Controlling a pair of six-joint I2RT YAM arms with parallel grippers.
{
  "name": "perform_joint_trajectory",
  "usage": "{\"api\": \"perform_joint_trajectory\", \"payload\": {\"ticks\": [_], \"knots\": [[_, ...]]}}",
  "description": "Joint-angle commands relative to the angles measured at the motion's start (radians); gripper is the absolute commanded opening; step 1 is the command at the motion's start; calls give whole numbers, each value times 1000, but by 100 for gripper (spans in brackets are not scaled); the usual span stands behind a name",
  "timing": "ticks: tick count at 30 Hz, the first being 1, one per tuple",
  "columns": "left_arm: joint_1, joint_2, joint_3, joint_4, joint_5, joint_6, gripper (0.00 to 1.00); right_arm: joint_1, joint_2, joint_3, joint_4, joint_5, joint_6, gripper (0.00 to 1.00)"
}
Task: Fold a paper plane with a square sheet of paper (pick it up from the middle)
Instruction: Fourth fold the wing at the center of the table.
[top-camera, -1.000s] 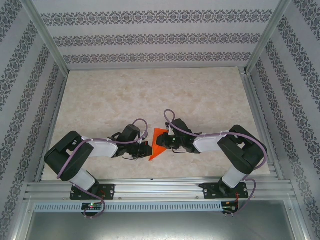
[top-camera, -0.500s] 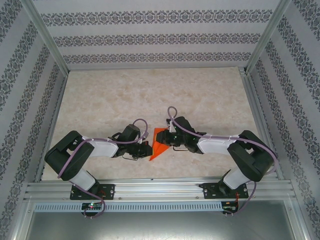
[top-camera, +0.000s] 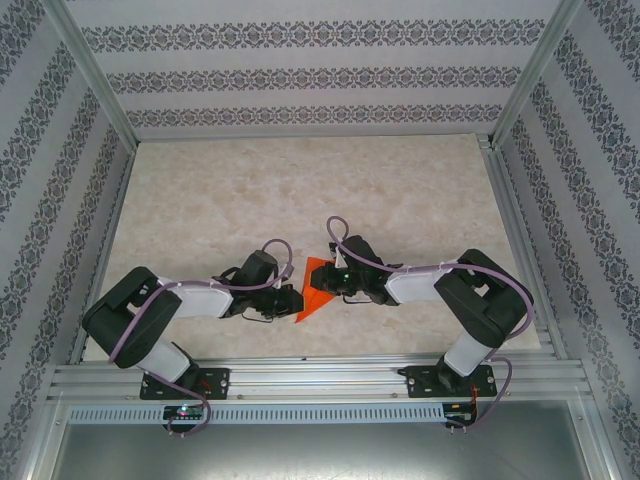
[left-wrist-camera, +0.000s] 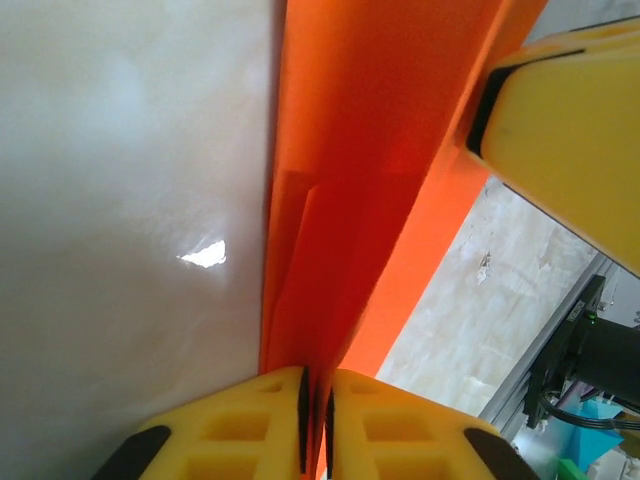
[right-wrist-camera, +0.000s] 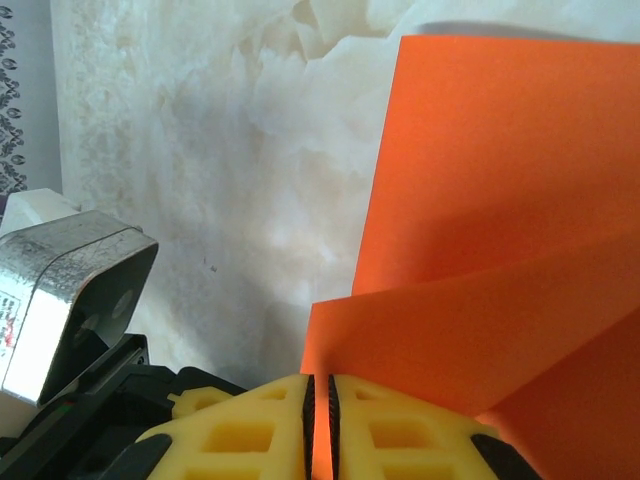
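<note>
The square sheet of paper (top-camera: 312, 295), bright orange-red and folded into layers, hangs between the two grippers near the table's front edge. My left gripper (top-camera: 293, 298) holds its left side; in the left wrist view the yellow jaws (left-wrist-camera: 318, 400) are shut on the stacked layers of paper (left-wrist-camera: 370, 150), with a fold line running away from them. My right gripper (top-camera: 328, 283) grips the right side; in the right wrist view its jaws (right-wrist-camera: 321, 400) are shut on a bent flap of the paper (right-wrist-camera: 500, 200). One right finger (left-wrist-camera: 570, 130) presses the sheet's far edge.
The marble-patterned table (top-camera: 300, 190) stretches away behind the grippers. An aluminium rail (top-camera: 320, 375) runs along the near edge by the arm bases. Patterned walls close off the sides and back. The left arm's silver wrist block (right-wrist-camera: 70, 290) sits close to the right gripper.
The right arm's elbow swung outward half a second ago and has come back. The left arm's elbow has edged left. The paper stays held between both grippers, shifted slightly left.
</note>
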Motion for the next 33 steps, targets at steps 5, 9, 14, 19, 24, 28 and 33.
{"api": "perform_joint_trajectory", "payload": {"ticks": [5, 9, 14, 19, 24, 28, 33], "knots": [[11, -82, 47, -157, -87, 80, 28, 5, 11, 0, 35, -25, 8, 15], [11, -73, 68, -154, -82, 91, 31, 4, 15, -3, 42, -27, 11, 15], [10, -31, 87, -128, -50, 100, 30, 6, 14, 0, 41, -30, 11, 14], [11, 4, 93, -96, -27, 92, 17, 4, 20, 1, 40, -33, 10, 15], [11, 36, 68, -74, -35, 58, 5, 4, 14, 0, 40, -30, 12, 15], [12, 59, 20, 12, -29, -14, 1, -5, -29, -12, 30, -6, 6, 15], [12, 56, -10, 50, -39, -54, 0, -14, -80, -25, 1, 0, -5, 15]]}}
